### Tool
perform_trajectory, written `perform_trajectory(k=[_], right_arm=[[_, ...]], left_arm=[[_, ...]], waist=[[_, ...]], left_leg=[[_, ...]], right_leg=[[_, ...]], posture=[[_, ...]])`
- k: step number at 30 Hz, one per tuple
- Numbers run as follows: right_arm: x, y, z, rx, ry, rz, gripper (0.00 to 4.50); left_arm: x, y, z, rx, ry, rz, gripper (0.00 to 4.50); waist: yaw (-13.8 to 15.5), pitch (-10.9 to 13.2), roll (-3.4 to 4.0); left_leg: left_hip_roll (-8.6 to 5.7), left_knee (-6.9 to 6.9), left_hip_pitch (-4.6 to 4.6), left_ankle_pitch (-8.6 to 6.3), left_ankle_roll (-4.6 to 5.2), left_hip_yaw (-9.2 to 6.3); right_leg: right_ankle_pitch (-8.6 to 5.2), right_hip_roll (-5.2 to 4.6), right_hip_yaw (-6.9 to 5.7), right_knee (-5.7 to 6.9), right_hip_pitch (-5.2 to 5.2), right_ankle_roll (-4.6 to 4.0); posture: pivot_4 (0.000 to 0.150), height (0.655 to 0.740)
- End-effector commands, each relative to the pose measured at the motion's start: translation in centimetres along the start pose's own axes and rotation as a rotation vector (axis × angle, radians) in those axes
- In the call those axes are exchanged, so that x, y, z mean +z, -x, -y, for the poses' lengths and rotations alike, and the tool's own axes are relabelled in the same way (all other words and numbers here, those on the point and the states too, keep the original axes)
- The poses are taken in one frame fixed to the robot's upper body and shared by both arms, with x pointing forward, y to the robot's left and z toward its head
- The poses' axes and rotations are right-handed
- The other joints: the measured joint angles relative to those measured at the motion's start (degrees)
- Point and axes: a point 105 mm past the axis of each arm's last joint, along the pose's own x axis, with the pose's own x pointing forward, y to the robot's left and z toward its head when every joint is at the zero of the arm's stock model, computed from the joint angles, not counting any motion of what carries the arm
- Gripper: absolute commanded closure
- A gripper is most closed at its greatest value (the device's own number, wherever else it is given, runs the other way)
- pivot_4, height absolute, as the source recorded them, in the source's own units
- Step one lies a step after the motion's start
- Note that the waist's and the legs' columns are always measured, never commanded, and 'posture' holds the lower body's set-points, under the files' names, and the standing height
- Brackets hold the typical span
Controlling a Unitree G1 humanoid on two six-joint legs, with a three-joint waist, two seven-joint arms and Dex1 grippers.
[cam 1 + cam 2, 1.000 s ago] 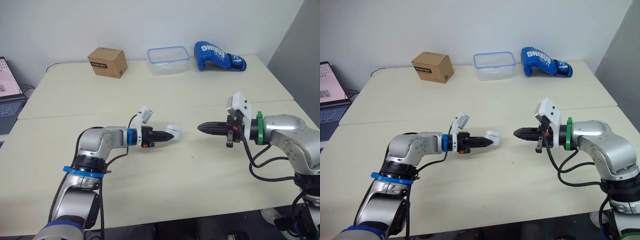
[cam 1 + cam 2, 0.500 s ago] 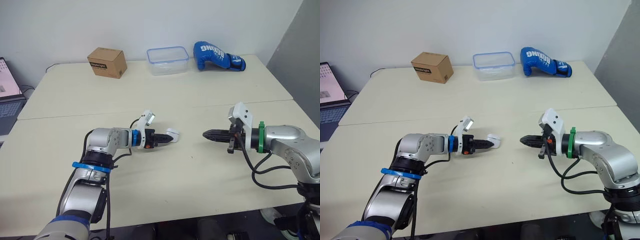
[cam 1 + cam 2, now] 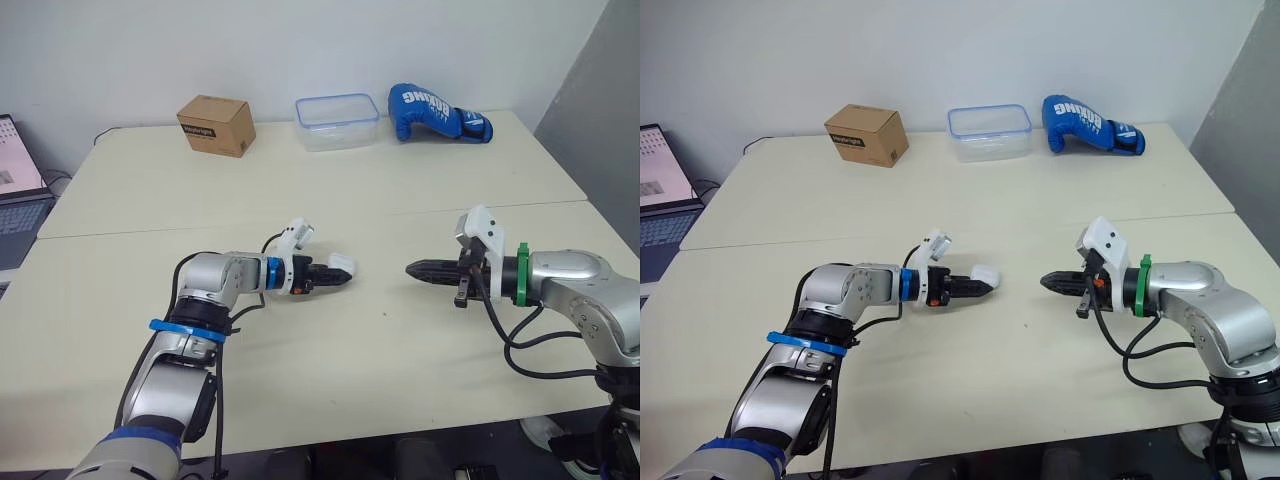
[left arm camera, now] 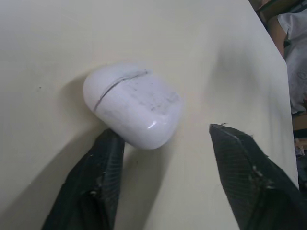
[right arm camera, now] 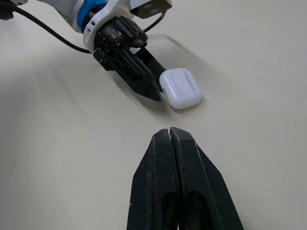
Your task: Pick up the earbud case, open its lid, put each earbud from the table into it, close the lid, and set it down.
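The white earbud case (image 3: 341,264) lies on the cream table (image 3: 300,340) near its middle, lid closed, with the seam showing in the left wrist view (image 4: 134,103). My left gripper (image 3: 333,276) is low over the table and open. One of its fingers (image 4: 98,184) touches the case's side, and the other stands well apart from it. My right gripper (image 3: 412,269) hovers a short way to the right of the case and points at it, fingers shut with nothing between them. The right wrist view shows the case (image 5: 180,87) just beyond the shut fingertips (image 5: 170,134).
Along the table's far edge stand a cardboard box (image 3: 214,124), a clear plastic container (image 3: 337,121) and a blue boxing glove (image 3: 438,112). A laptop (image 3: 15,195) sits at the far left. A seam (image 3: 150,228) runs across the table behind the arms.
My left arm has come down toward the table and the case now rests on it beside the open fingers. The right gripper has drawn back a little to the right.
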Motion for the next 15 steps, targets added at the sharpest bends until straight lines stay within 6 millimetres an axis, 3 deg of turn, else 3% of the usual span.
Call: perform_trajectory(k=[1,3,7,15], right_arm=[[1.1,0.2,-0.2,0.006,0.060,0.019,4.50],[1.0,0.2,-0.4,0.013,0.063,0.020,4.50],[0.7,0.2,-0.9,0.020,0.063,0.025,4.50],[0.2,-0.2,-1.7,0.030,0.062,0.073,4.50]], left_arm=[[-0.1,0.9,-1.2,0.086,-0.025,-0.018,0.37],[-0.2,1.7,-1.5,0.117,-0.039,-0.029,0.05],[-1.5,4.7,-2.1,0.197,-0.096,-0.087,0.05],[-3.5,8.7,-1.5,0.276,-0.190,-0.087,0.05]], waist=[[0.00,-0.01,0.00],[-0.02,-0.01,0.00],[-0.95,-0.01,0.02],[-1.05,-0.03,0.04]], left_leg=[[0.00,0.00,0.02,0.00,0.00,0.00],[0.01,0.00,0.03,0.00,0.00,0.00],[0.07,-0.08,0.06,0.00,0.00,0.07],[0.07,-0.11,0.05,0.00,0.00,0.06]], right_leg=[[0.00,0.00,0.00,0.01,0.01,0.00],[0.00,0.00,0.00,0.02,0.02,0.00],[0.00,0.03,0.06,0.01,-0.05,0.00],[0.00,0.03,0.09,-0.01,-0.04,0.00]], posture=[[0.150,0.7307],[0.150,0.7307],[0.150,0.7307],[0.150,0.7307]])
